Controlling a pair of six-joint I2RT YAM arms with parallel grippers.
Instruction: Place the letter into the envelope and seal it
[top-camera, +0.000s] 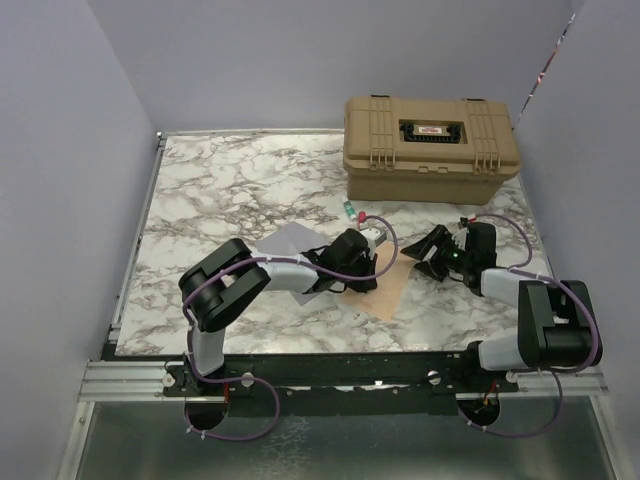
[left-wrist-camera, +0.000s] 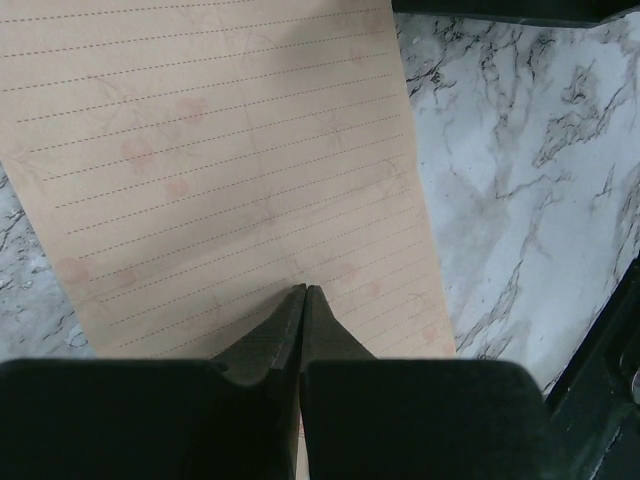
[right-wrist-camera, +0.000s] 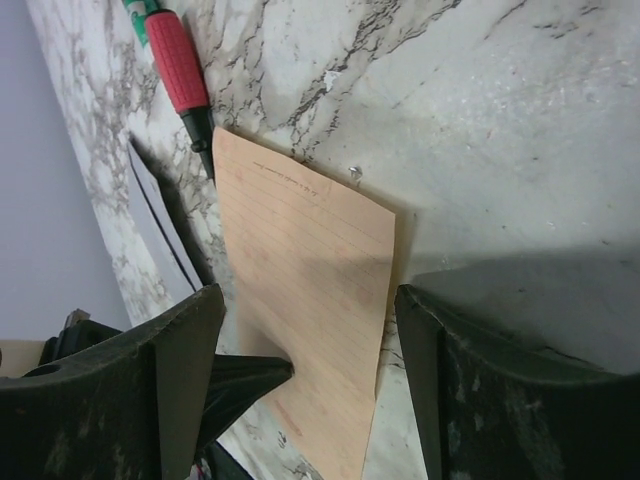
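Observation:
The tan lined letter lies flat on the marble table, right of centre. It fills the left wrist view and shows in the right wrist view. My left gripper is shut, and its joined tips rest on the letter's surface. My right gripper is open and empty, its jaws standing wide either side of the letter's near end. The grey envelope lies flat to the left of the letter, partly under my left arm; its edge shows in the right wrist view.
A big tan hard plastic case stands at the back right. A small red-handled tool and a green glue stick lie between the case and the letter, the tool's tip close to the letter's far corner. Grey walls close in the table.

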